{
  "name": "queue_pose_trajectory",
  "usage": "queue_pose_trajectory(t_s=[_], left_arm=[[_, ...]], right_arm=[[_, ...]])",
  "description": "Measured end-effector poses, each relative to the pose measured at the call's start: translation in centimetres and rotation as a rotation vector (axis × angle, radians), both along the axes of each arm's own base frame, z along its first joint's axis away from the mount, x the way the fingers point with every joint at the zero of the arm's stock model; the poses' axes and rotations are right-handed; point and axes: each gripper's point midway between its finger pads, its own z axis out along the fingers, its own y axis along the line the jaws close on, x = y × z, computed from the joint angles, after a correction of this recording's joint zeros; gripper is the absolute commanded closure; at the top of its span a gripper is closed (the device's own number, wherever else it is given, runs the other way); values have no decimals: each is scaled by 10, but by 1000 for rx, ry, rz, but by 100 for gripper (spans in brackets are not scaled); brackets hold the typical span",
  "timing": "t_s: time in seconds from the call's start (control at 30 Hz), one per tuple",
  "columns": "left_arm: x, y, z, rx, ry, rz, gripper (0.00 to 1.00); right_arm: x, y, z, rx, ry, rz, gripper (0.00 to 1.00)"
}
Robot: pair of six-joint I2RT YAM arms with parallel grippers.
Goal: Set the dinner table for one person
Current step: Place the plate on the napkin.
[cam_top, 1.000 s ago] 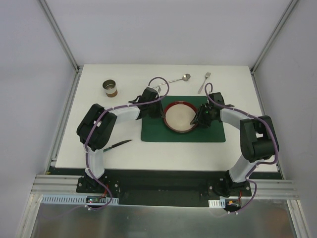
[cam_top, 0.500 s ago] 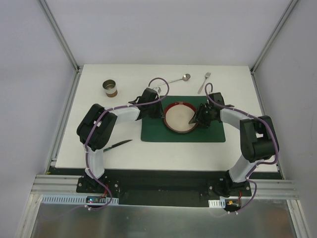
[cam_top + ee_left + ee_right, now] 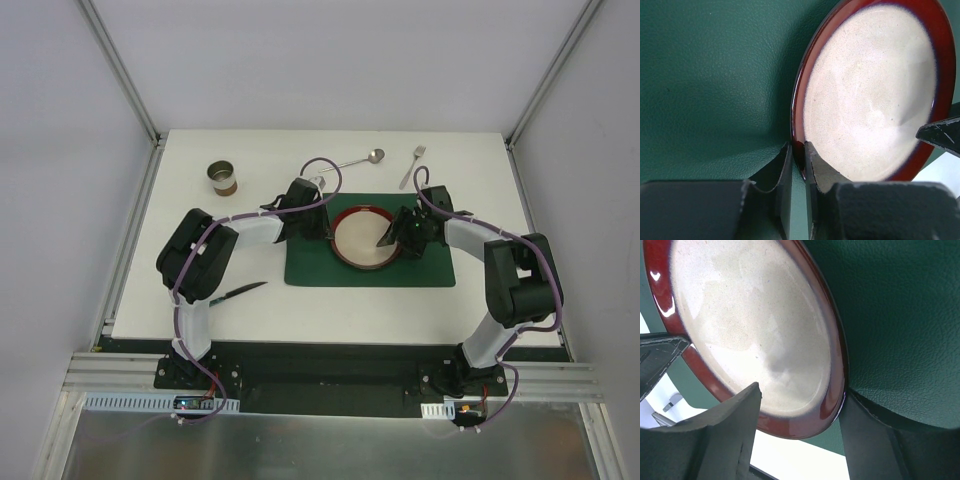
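Observation:
A red-rimmed plate [image 3: 362,237] with a speckled cream centre is over the dark green placemat [image 3: 430,270] on the white dinner table [image 3: 260,310]. My left gripper [image 3: 326,228] is shut on the plate's left rim. In the left wrist view, its two fingers [image 3: 785,165] pinch the rim of the plate [image 3: 870,95]. My right gripper [image 3: 390,236] is open at the plate's right rim. In the right wrist view, one finger [image 3: 730,415] is over the plate [image 3: 750,325] and the other is outside the rim on the placemat [image 3: 900,315].
A metal cup [image 3: 222,178] stands at the back left. A spoon [image 3: 355,160] and a fork [image 3: 412,165] lie behind the placemat. A knife [image 3: 238,292] lies on the table near the left arm. Metal frame rails edge the table.
My right gripper's jaws have spread apart at the plate's right rim. The left gripper and the plate have stayed in place.

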Motion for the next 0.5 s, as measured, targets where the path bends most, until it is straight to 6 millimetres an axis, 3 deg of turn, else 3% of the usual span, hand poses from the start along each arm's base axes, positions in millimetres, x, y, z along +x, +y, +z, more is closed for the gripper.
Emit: queue_pose_trajectory(t_s=[0.27,0.5], left_arm=[[-4,-3,1,-13,6,-25,80],[-6,-6,3,-27,11,-40,80]], right_arm=[[1,-4,1,-17,-10,-7,36],[1,-9,1,-38,-13,-12,36]])
